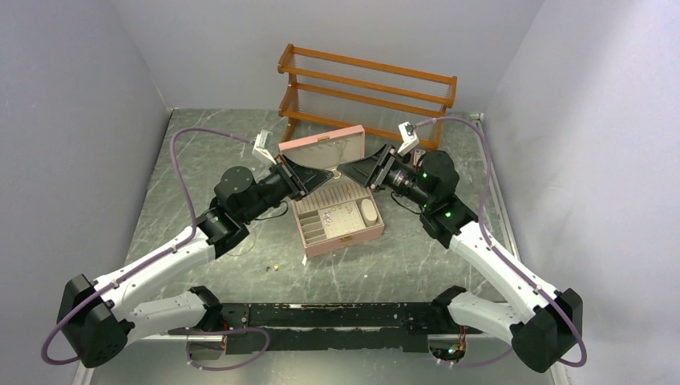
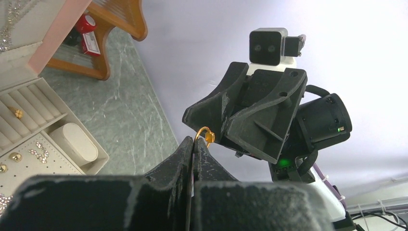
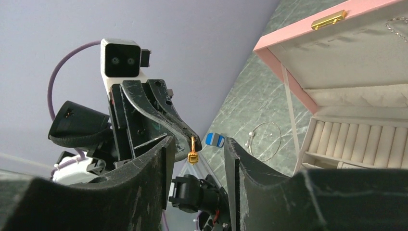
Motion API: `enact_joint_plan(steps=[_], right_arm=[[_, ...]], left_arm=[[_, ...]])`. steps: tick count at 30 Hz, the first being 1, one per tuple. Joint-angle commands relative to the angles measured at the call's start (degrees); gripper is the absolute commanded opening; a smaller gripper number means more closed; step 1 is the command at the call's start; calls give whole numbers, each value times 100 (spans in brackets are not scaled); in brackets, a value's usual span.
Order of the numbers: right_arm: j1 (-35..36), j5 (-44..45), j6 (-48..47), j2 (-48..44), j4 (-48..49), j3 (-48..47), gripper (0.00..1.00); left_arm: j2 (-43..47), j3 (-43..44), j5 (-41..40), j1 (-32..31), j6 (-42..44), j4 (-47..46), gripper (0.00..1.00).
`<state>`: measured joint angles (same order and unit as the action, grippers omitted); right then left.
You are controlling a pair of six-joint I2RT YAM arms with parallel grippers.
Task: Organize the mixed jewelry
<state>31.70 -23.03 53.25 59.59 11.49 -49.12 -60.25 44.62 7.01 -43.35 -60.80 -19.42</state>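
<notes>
The left gripper (image 2: 194, 140) pinches a gold ring (image 2: 209, 139); the right gripper (image 3: 198, 142), fingers spread, should centre the ring between them before closing.

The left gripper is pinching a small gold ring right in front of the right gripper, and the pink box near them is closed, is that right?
Not quite: the pink box is open, its lid raised, as the top view shows. The left gripper does pinch the gold ring in front of the right gripper.

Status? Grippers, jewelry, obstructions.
Left gripper shut on gold ring, above pink box. Right gripper open, tips close to ring, no grip. Nothing between them.
</notes>
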Motion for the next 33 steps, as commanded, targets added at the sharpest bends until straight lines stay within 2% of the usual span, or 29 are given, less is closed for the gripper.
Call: enact_joint_plan(steps=[1,8,15,24,30,33], right_arm=[[-33,-175,-83,-89,220,58,45],[-33,-317,-78,-70,423,94,30],[-33,-304,-151,-36,260,45,29],[-26,-208,-258,-26,60,55,40],[-28,-254,-255,-24,100,102,28],[-30,-260,-259,-27,109,105,26]], left_arm=[[24,256,-111,-31,103,-8,5],[-39,233,-44,-30,-10,-128,5],[-67,273,-30,-30,-7,-154,5],[-66,274,-59,-32,-6,-170,5],[-89,273,-62,-33,-19,-176,5],[-104,274,-63,-31,-29,-184,5]])
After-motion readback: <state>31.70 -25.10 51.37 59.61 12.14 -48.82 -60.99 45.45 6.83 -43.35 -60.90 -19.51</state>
